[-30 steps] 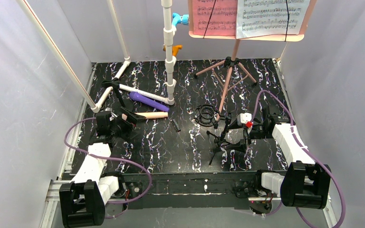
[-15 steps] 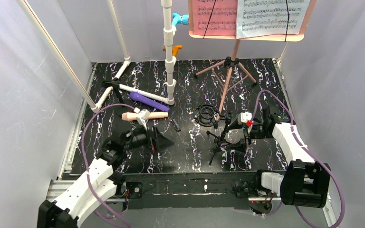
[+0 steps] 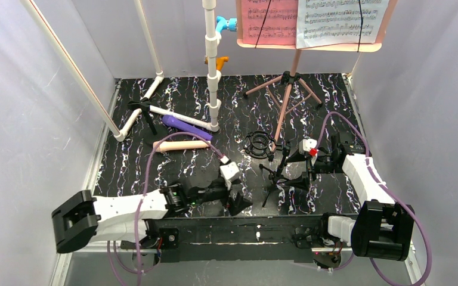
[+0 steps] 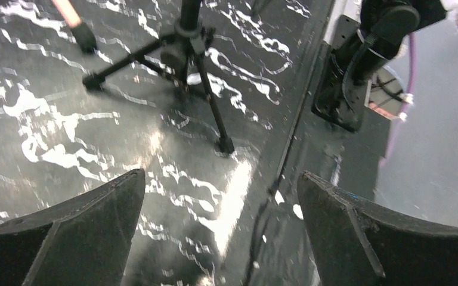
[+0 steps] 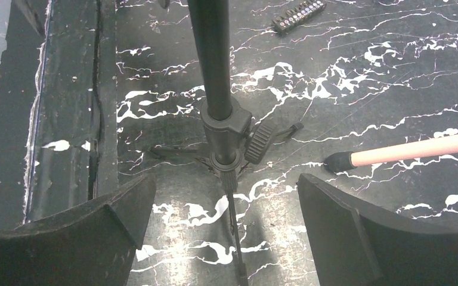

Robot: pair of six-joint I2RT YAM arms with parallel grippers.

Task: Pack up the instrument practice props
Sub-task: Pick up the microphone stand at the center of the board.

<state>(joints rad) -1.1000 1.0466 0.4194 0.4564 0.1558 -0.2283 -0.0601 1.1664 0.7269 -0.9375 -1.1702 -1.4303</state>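
From above, the pink music stand (image 3: 292, 83) stands at the far right of the desk (image 3: 185, 95), its sheet-music pages (image 3: 340, 21) clipped on. The purple tube (image 3: 186, 126) and beige-pink tube (image 3: 182, 145) lie at far left, so packing looks unstarted. The left pincer (image 3: 240, 201) hangs low by the near edge, and the right pincer (image 3: 295, 164) sits beside a small black tripod stand (image 3: 274, 173). The left wrist view shows that pincer spread wide and empty, with the tripod's feet ahead. The right wrist view shows wide jaws flanking the tripod's column without touching it, and a pink stand leg (image 5: 417, 149) lies nearby. Likely next: close squarely on the column, or turn to the tubes.
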